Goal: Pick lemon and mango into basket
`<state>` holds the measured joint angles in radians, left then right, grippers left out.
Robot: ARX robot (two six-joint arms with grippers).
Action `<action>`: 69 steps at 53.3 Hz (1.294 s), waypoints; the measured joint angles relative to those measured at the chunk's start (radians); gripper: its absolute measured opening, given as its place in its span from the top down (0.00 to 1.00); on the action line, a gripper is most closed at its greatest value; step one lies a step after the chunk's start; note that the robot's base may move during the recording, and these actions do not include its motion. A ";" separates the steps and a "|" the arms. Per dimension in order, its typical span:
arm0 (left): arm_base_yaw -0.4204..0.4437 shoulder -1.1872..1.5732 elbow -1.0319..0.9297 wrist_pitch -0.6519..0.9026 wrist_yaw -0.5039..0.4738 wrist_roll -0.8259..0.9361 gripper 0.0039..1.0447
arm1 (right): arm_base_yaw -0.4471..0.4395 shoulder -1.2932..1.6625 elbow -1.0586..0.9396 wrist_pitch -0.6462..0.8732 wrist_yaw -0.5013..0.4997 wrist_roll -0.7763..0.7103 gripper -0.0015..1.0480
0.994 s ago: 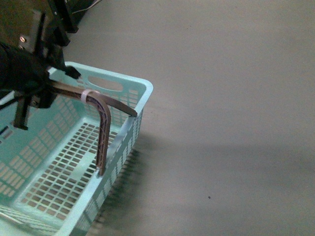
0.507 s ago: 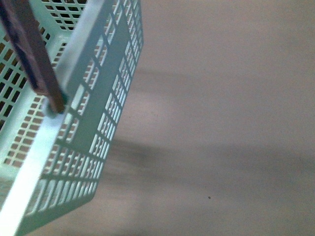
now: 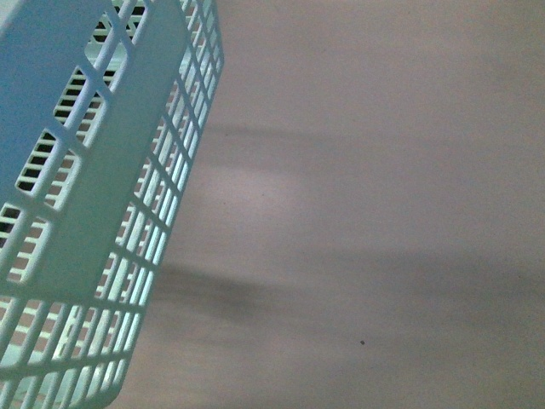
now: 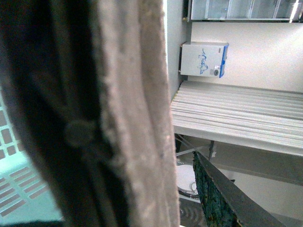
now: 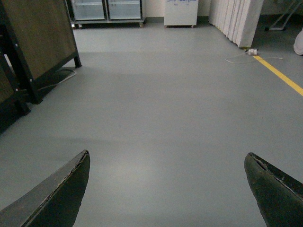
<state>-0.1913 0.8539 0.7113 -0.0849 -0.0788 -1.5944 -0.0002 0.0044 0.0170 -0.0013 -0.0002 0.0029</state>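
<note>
The basket (image 3: 102, 170) hangs tilted in the air, its slotted aqua wall filling one side of the front view above bare grey floor (image 3: 383, 213). It looks to be lifted by its handle (image 4: 128, 118), a brown ribbed bar that blocks most of the left wrist view, very close to the left claw (image 4: 203, 175). Only one dark finger shows beside the bar, so I cannot tell whether that claw is clamped on it. The right claw (image 5: 166, 158) is spread wide with nothing between its fingers, probably kept free for picking fruit. No lemon or mango appears near either claw. Far ahead of the right claw stands a white box (image 5: 180, 12) with blue writing, too blurred to read.
</note>
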 joint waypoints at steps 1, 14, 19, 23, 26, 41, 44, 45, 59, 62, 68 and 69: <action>0.000 0.000 0.000 0.000 0.000 0.000 0.74 | 0.000 0.000 0.000 0.000 0.000 0.000 0.08; -0.002 0.000 0.000 0.000 0.000 0.000 0.74 | 0.000 0.000 0.000 0.000 0.000 0.000 0.08; -0.002 0.000 0.000 -0.001 0.000 0.000 0.74 | 0.000 0.000 0.000 0.000 0.000 0.000 0.08; -0.002 0.001 0.000 -0.002 0.000 0.000 0.74 | 0.000 0.000 0.000 0.000 0.000 0.000 0.08; -0.002 0.000 0.000 -0.002 0.000 0.000 0.74 | 0.000 0.000 0.000 0.000 0.000 0.000 0.08; -0.002 0.000 0.001 -0.002 0.000 0.000 0.74 | 0.000 0.000 0.000 0.000 0.000 0.000 0.08; -0.002 0.000 0.001 -0.002 0.000 0.000 0.74 | 0.000 0.000 0.000 0.000 0.000 0.000 0.08; -0.002 0.000 0.001 -0.002 0.000 0.000 0.74 | 0.000 0.000 0.000 0.000 0.001 0.000 0.08; -0.002 0.000 0.003 -0.002 0.000 0.000 0.74 | 0.000 0.000 0.000 0.000 0.000 0.000 0.08; -0.002 0.000 0.003 -0.002 0.000 0.000 0.74 | 0.000 0.000 0.000 0.000 0.000 0.000 0.08; -0.002 0.000 0.003 -0.002 0.000 0.000 0.74 | 0.000 0.000 0.000 0.000 0.000 0.000 0.08; -0.003 0.000 0.003 -0.002 0.000 0.000 0.74 | 0.000 0.000 0.000 0.000 0.000 0.000 0.08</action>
<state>-0.1940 0.8543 0.7147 -0.0864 -0.0788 -1.5940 -0.0002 0.0048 0.0170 -0.0013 0.0002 0.0029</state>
